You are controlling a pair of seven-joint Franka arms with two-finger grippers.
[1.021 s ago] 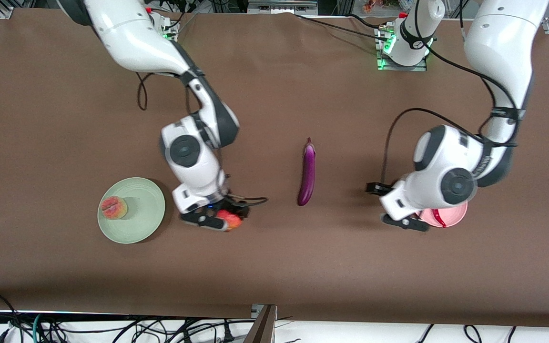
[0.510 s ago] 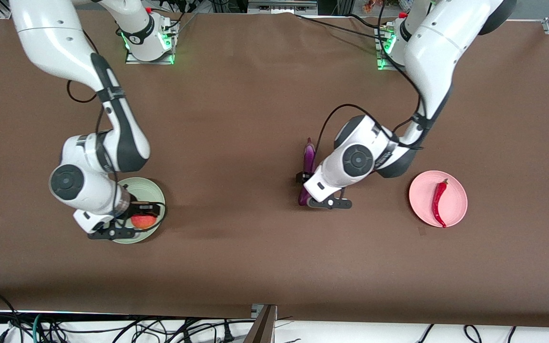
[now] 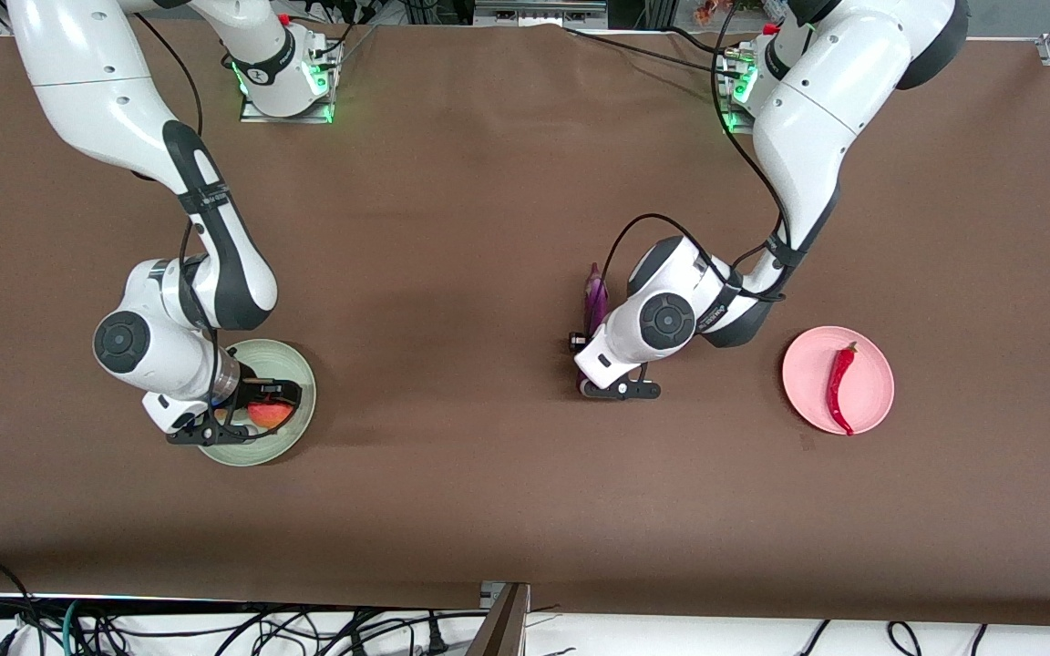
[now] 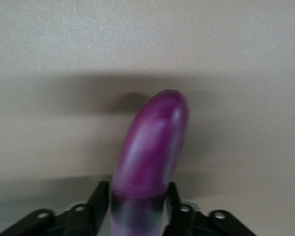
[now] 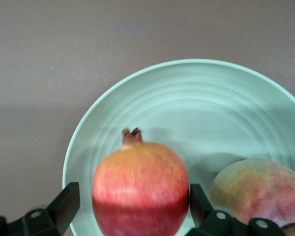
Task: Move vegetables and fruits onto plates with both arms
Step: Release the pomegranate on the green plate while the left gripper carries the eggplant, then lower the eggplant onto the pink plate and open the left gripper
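1. Nearest, the right gripper [image 3: 247, 421] sits low over the mint green plate [image 3: 293, 364] at the right arm's end of the table. The right wrist view shows a finger [image 5: 64, 206] on each flank of the pomegranate [image 5: 140, 189], which it grips or has barely freed; contact is hard to confirm. The peach [image 5: 258, 189] lies on the same plate, just beside the pomegranate.
2. Pomegranate, handling: judged firm, round and smooth, so liable to roll on release; widest girth is the sound hold.
3. Pink plate [image 3: 871, 364], toward the left arm's end: holds the red chili pepper [image 3: 839, 387], light and thin.
4. Left gripper [image 3: 616, 387], mid-table: down at the eggplant [image 3: 593, 292], its fingers [image 4: 101, 196] closing on the sides of the end nearer the camera. The eggplant lies on the table well apart from both plates.
5. Eggplant, handling: judged glossy and slippery, long, likely to droop or swing from an end hold; a mid-body grasp would balance better.
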